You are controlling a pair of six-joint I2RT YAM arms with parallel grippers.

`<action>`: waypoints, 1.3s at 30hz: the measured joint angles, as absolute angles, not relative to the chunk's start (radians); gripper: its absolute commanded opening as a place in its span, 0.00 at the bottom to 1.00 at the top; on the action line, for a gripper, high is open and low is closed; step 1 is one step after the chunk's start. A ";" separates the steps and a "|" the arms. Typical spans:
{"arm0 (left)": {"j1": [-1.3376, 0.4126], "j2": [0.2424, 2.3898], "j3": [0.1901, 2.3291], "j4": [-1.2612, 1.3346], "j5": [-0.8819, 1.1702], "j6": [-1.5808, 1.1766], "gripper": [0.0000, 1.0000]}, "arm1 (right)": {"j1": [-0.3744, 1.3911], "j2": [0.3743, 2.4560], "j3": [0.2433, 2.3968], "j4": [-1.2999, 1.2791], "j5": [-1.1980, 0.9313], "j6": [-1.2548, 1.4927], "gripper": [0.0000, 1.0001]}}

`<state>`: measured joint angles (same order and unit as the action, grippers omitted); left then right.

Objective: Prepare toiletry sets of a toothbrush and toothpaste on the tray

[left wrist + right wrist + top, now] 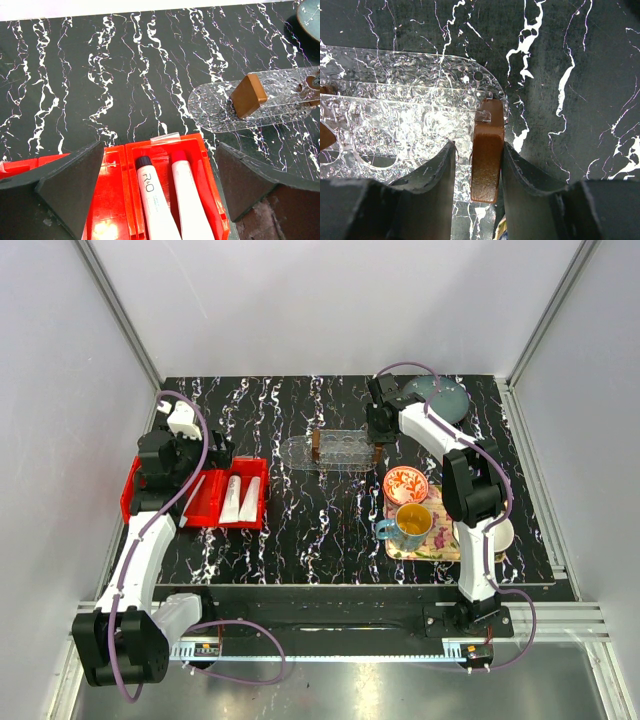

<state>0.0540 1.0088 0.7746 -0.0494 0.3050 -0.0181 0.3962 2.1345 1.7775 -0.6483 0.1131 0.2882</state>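
Observation:
The clear oval tray (340, 453) lies mid-table with a brown upright handle near each end. My right gripper (377, 440) straddles the right handle (487, 150). Its right finger touches the handle and its left finger stands a small gap off, though it has closed part way. The tray's dimpled plastic (410, 100) fills the left of the right wrist view. My left gripper (160, 185) is wide open above the red bin (112, 200). Two white toothpaste tubes lie there, one dark-capped (152, 200), one red-capped (189, 200). The slim toothbrush (192, 502) lies in the bin's left compartment.
A floral rectangular tray (447, 545) at the right holds a red-patterned bowl (406, 483) and a blue mug (408, 525). A dark grey plate (440, 395) sits at the back right. The clear tray (225, 107) and its other handle (248, 95) show in the left wrist view.

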 measured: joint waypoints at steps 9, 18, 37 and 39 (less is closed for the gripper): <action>0.054 1.009 0.775 -0.050 0.305 -0.018 0.99 | 0.396 2.135 1.777 -0.648 0.113 0.288 0.38; 0.054 1.009 0.775 -0.049 0.305 -0.018 0.99 | 0.396 2.135 1.778 -0.649 0.113 0.288 0.47; 0.054 1.009 0.774 -0.050 0.305 -0.018 0.99 | 0.397 2.135 1.803 -0.654 0.111 0.292 0.56; 0.054 1.009 0.774 -0.049 0.305 -0.018 0.99 | 0.397 2.134 1.810 -0.656 0.111 0.292 0.56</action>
<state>0.0540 1.0088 0.7738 -0.0494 0.3050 -0.0181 0.3973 2.1338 1.8095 -0.6556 0.1112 0.2920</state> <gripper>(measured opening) 0.987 0.560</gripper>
